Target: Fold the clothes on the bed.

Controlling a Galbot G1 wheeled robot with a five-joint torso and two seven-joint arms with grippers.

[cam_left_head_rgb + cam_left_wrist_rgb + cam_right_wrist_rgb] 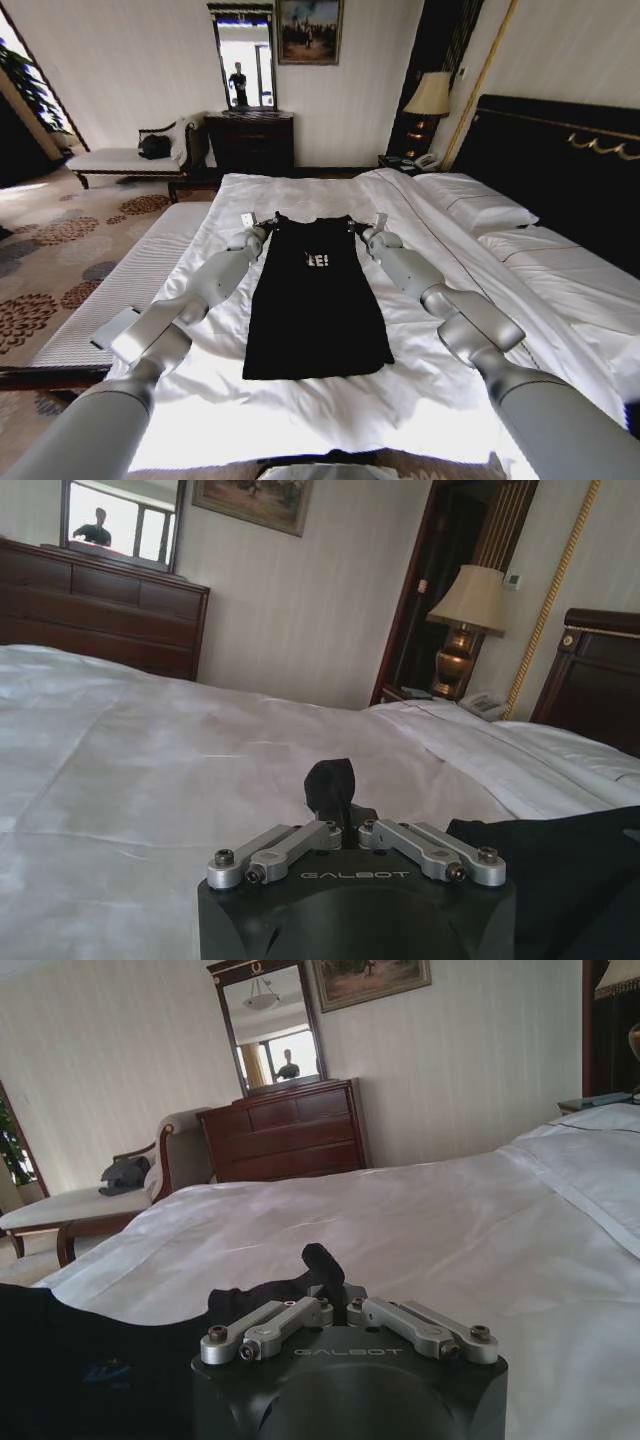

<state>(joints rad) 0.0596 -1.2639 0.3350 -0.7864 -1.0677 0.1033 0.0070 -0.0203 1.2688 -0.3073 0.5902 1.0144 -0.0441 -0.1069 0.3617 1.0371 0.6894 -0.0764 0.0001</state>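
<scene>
Both arms are smooth light-grey tubes with rounded, bulging joints, thick near the body and slimmer toward the wrists. Each wrist ends in a black housing stamped GALBOT, and the left claw (pixel 345 815) and right claw (pixel 335 1285) have silver linkage bars with dark screws and black fingers.

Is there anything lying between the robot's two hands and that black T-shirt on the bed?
Nothing visible. The left hand and right hand are already at the far corners of the black T-shirt, each shut on a pinch of its fabric. Around it is only the bed's white duvet.
</scene>
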